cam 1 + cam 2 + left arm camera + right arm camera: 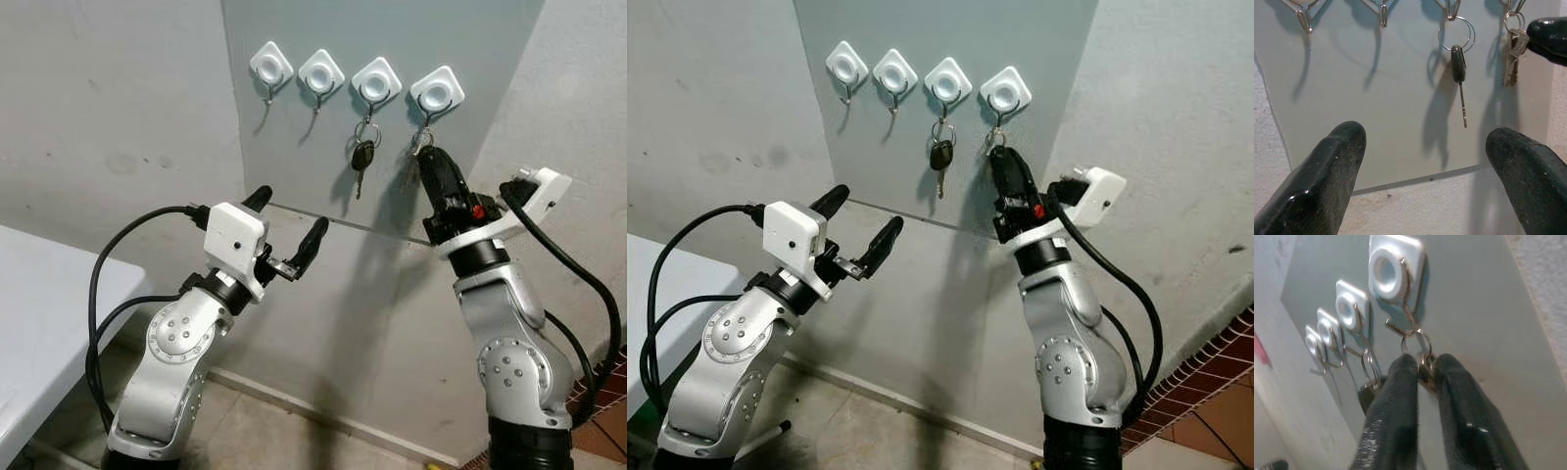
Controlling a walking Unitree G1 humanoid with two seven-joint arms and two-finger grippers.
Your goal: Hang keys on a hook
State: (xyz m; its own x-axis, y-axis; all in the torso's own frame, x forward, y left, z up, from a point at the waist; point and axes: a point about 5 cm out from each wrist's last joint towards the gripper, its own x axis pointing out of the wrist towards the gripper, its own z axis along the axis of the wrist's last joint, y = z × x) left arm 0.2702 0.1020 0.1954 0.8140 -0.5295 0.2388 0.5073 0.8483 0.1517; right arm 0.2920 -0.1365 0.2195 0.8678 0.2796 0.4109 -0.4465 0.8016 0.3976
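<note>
Nearest to us, the left gripper (284,230) is raised in front of the wall below the panel. Its two black fingers (1327,181) stand wide apart with nothing between them. Looking along them, we see the grey panel (1376,98) beyond, so this gripper is well short of the hooks.

The right gripper (1422,372) is lifted higher and reaches up to the rightmost hook. In its wrist view, the two fingers (1396,406) are pinched together on the keys (1425,363), just below their ring. The bunch sits between the fingertips, and the ring (1413,340) rises above them and is looped over the wire of the rightmost hook (1398,271). In the left wrist view we see the same silver keys (1511,58) hanging from that hook, with a black fingertip touching them from the side.

Farther back, four white square hooks are fixed in a row on the grey panel. The two on the left (271,67) (320,71) carry nothing. The third hook (376,82) holds a black-headed car key (362,157) on a ring, hanging free with its blade pointing down. It hangs just beside the right gripper, not touching it. A white table edge (39,323) shows at far left.
</note>
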